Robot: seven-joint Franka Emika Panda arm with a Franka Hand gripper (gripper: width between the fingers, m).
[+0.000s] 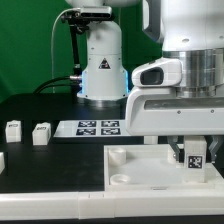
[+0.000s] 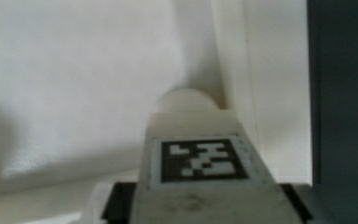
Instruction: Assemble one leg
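Observation:
My gripper (image 1: 193,152) is shut on a white leg (image 1: 193,155) with a black-and-white tag on its face, holding it upright at the near right corner of the large flat white panel (image 1: 130,172). In the wrist view the leg (image 2: 201,150) fills the middle, its rounded tip against the white panel (image 2: 87,90) close to the panel's raised edge, with dark fingers (image 2: 108,200) on either side. Two more legs (image 1: 14,130) (image 1: 40,133) lie on the black table at the exterior view's left.
The marker board (image 1: 98,127) lies on the table behind the panel. The robot base (image 1: 100,65) stands behind it. A round socket (image 1: 120,177) shows near the panel's left corner. A white part edge shows at the far left (image 1: 2,158).

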